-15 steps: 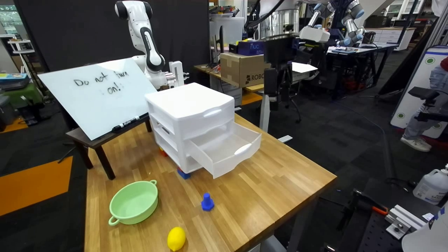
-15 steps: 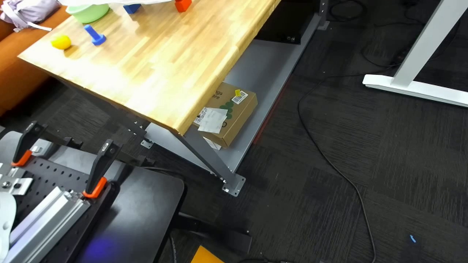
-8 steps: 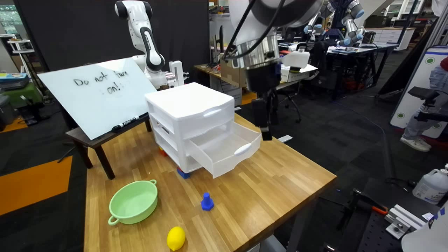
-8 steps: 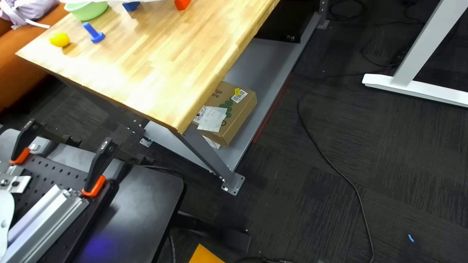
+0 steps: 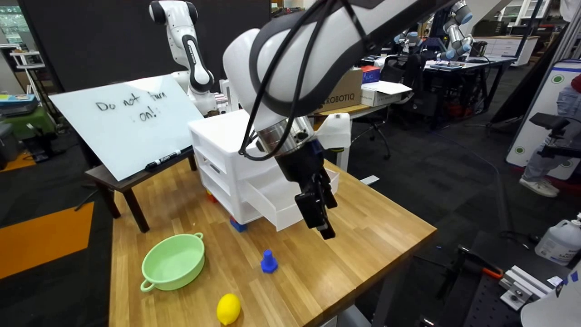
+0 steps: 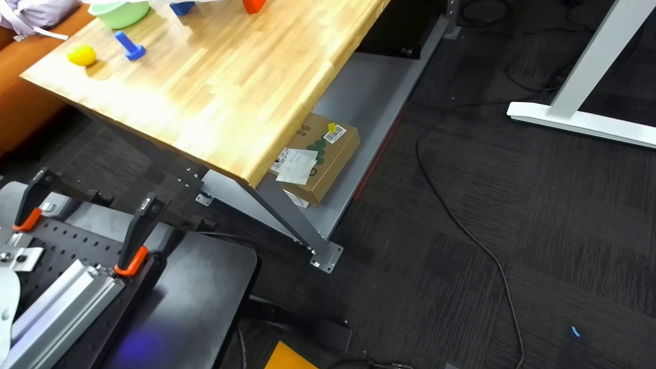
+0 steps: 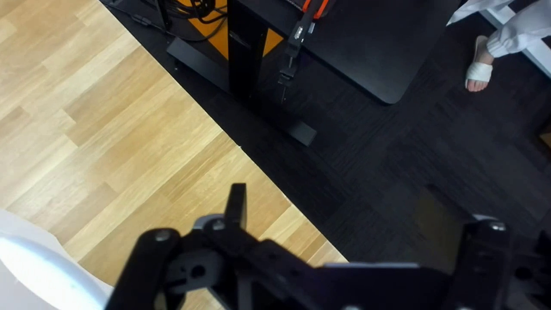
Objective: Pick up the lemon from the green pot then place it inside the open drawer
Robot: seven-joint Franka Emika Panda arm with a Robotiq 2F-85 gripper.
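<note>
The yellow lemon (image 5: pixel 228 309) lies on the wooden table, outside the green pot (image 5: pixel 174 262); both also show in an exterior view, the lemon (image 6: pixel 82 55) near a table corner and the pot (image 6: pixel 122 16) cut off by the top edge. The white drawer (image 5: pixel 288 215) stands pulled out of its unit, its inside partly hidden behind my arm. In front of it, in an exterior view, my gripper (image 5: pixel 330 219) hangs tilted above the table. The wrist view shows the gripper (image 7: pixel 333 189) open, its fingers far apart and nothing between them.
A blue bolt (image 5: pixel 268 263) stands between lemon and drawer. The white drawer unit (image 5: pixel 218 181) rests on coloured blocks, beside a tilted whiteboard (image 5: pixel 131 122) on a dark stand. The table's edge (image 7: pixel 241 146) runs below my gripper. White plastic (image 7: pixel 43 275) fills the lower-left wrist view corner.
My arm has swung in over the table. In an exterior view the gripper has come down and leftward, past the drawer's front, and has tilted. Lemon, pot and drawer have stayed put.
</note>
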